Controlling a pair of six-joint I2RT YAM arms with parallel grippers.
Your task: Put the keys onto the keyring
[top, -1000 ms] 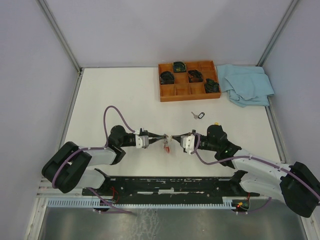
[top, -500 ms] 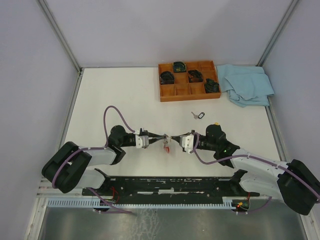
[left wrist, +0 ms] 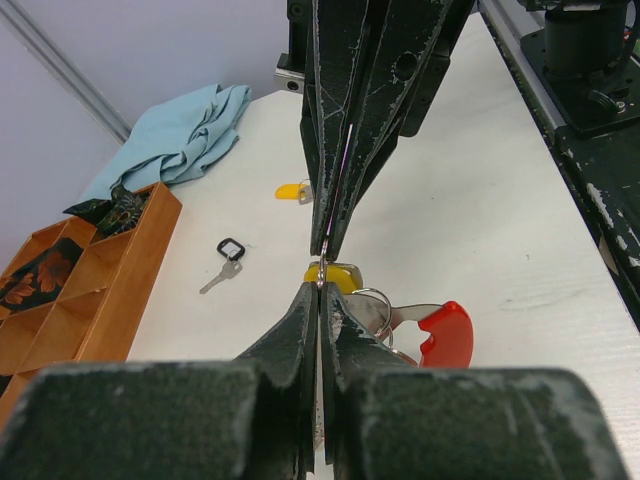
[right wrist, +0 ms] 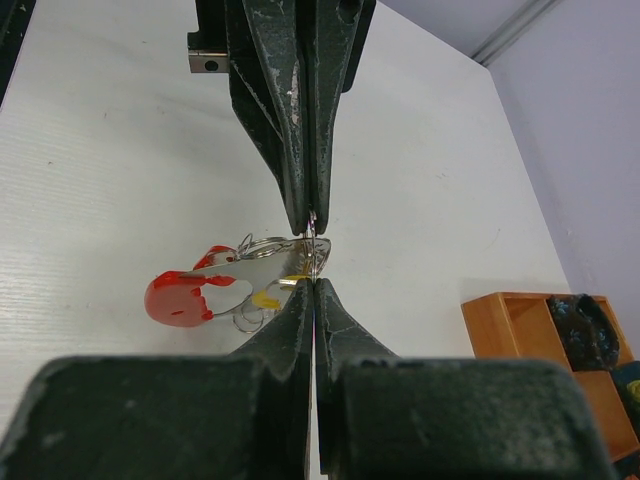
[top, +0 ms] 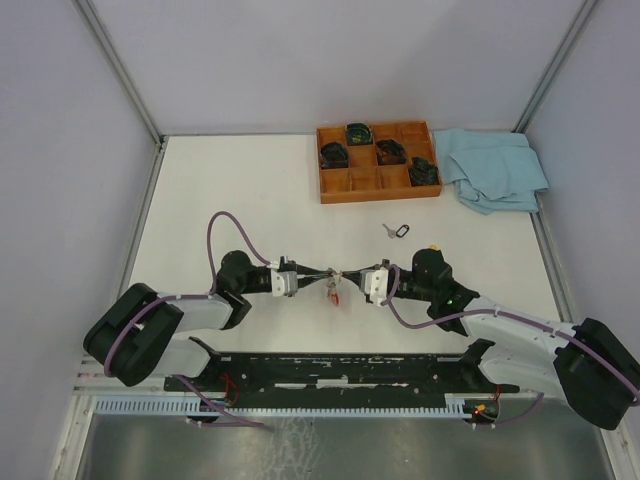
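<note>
My left gripper point(top: 322, 274) and right gripper point(top: 347, 275) meet tip to tip above the table's near middle. Both are shut on the thin silver keyring point(top: 335, 276), which stands edge-on between the tips in the left wrist view point(left wrist: 322, 268) and the right wrist view point(right wrist: 314, 238). A bunch hangs under the ring: a red plastic piece point(left wrist: 445, 333) on a silver blade, a yellow-capped key point(left wrist: 338, 275), and small silver rings. I cannot tell the red band from the red key cap. Another yellow-capped key point(top: 432, 246) lies on the table behind the right arm.
A plain silver key on a black loop point(top: 396, 231) lies behind the grippers. An orange divided tray point(top: 378, 192) holding dark items stands at the back, with a blue cloth point(top: 495, 168) to its right. A black rail point(top: 330, 370) runs along the near edge.
The right gripper has hardly moved, and the hanging bunch has stayed in place with it. Both grippers stay shut.
</note>
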